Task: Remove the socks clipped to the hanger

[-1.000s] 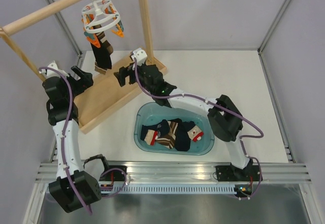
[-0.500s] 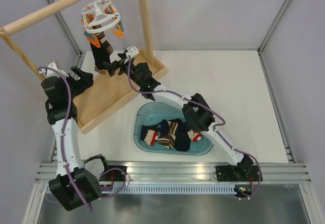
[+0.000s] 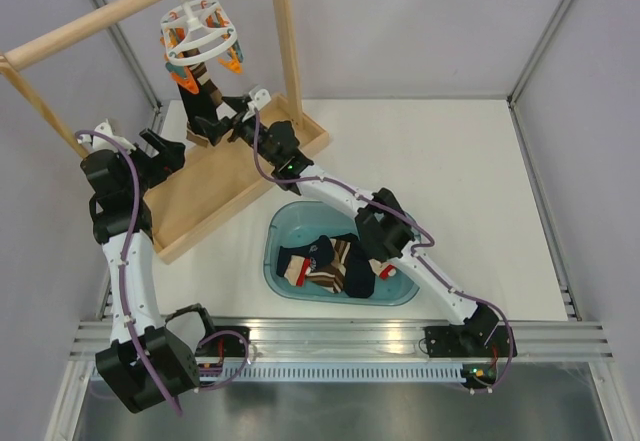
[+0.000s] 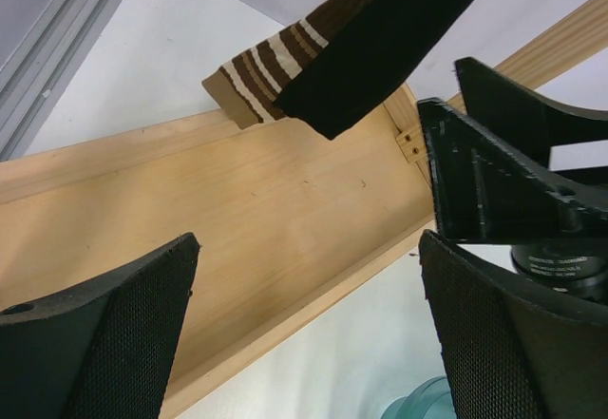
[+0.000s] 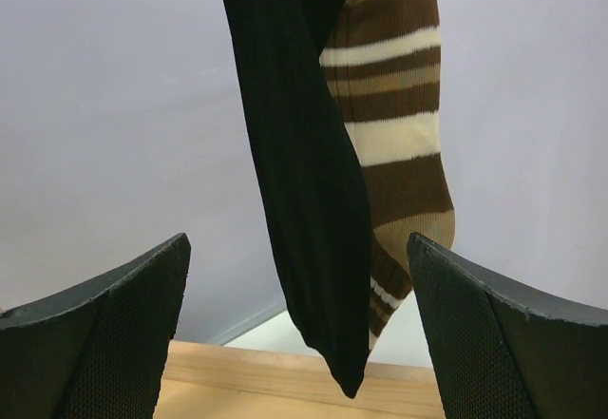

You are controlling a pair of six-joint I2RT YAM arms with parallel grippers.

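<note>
From the white ring hanger [image 3: 200,33], with its orange and teal clips, hang two socks: a black sock [image 3: 201,109] and a brown-tan striped sock [image 3: 212,89]. My right gripper [image 3: 218,123] is open right beside their lower ends. In the right wrist view the black sock [image 5: 304,181] and striped sock [image 5: 394,124] dangle between and beyond the open fingers of my right gripper [image 5: 295,240], untouched. My left gripper [image 3: 166,149] is open over the wooden base, below and left of the socks. Its view shows the black sock [image 4: 389,48] and striped sock [image 4: 275,63] above the left gripper [image 4: 309,240].
The hanger hooks on a wooden pole [image 3: 110,16] of a rack with a wooden tray base [image 3: 225,181] and upright post [image 3: 285,41]. A teal basin [image 3: 280,226] near the middle holds several loose socks [image 3: 335,266]. The right gripper's black fingers [image 4: 494,172] stand close in the left wrist view.
My right arm has stretched out left and away, carrying its open gripper from the rack's post to the hanging socks. The left arm has barely moved.
</note>
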